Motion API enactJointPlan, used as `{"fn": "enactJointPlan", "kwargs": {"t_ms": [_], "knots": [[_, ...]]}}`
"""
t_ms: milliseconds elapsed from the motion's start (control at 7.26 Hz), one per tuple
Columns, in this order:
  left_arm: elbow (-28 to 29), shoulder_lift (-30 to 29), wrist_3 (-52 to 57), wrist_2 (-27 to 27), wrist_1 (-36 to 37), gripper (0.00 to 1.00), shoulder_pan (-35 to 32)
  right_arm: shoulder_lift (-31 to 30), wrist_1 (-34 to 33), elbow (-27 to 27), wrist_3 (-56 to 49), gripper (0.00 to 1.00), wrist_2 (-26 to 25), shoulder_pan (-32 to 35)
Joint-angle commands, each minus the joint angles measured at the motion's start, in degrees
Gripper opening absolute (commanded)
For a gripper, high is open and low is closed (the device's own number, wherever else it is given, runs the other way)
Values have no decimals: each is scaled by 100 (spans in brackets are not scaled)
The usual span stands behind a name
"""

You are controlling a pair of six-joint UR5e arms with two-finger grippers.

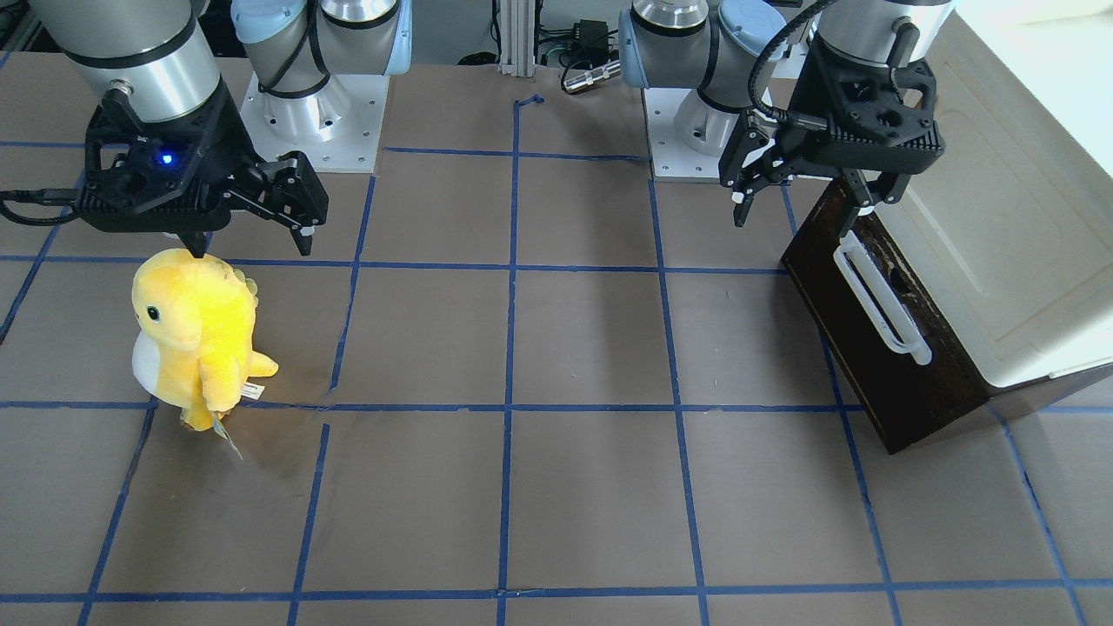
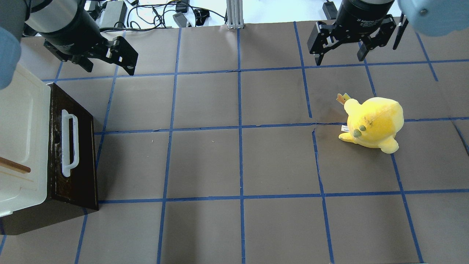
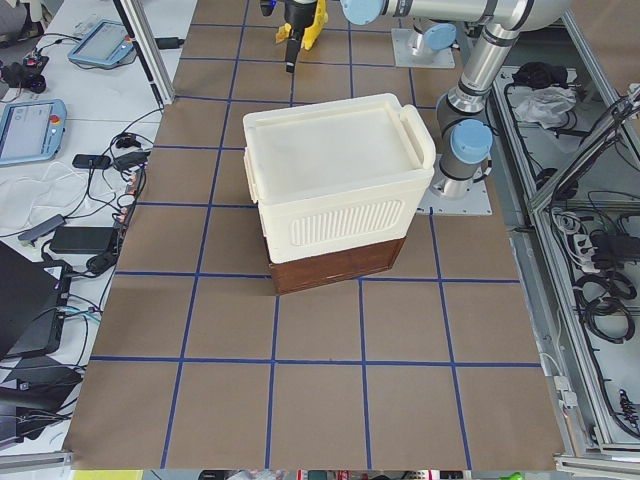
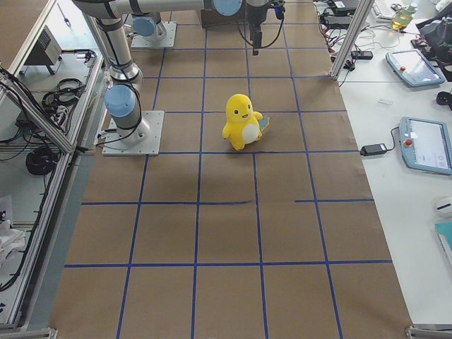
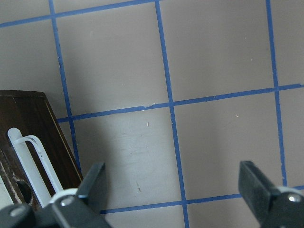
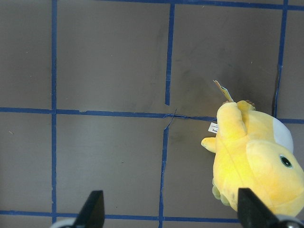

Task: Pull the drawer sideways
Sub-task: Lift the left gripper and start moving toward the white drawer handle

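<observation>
The drawer (image 2: 78, 154) has a dark brown worn front and a long white bar handle (image 2: 69, 143). It sits at the foot of a cream-white cabinet (image 2: 18, 121), and no pale interior shows. It also shows in the front view (image 1: 869, 365) and the left wrist view (image 5: 33, 123). My left gripper (image 2: 108, 66) is open and empty. It hovers off one end of the handle (image 1: 878, 300), mostly over bare table, touching nothing; it also shows in the front view (image 1: 800, 204) and its wrist view (image 5: 173, 190). My right gripper (image 2: 340, 58) is open and empty, far across the table.
A yellow plush toy (image 2: 373, 123) stands under and beside my right gripper (image 1: 252, 243); it also shows in the right wrist view (image 6: 251, 161). The cabinet panel has a small brown slot handle (image 2: 14, 165). The brown table (image 2: 238, 165) has a blue tape grid.
</observation>
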Motion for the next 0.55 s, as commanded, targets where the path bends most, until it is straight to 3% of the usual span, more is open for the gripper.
{"fn": "enactJointPlan", "kwargs": {"t_ms": [0,413], "knots": [[0,3,5,12,-1,100,-2,0,0,0,0,100,0,0],[0,-32,5,21,-1,100,-11,0,0,0,0,100,0,0]]}}
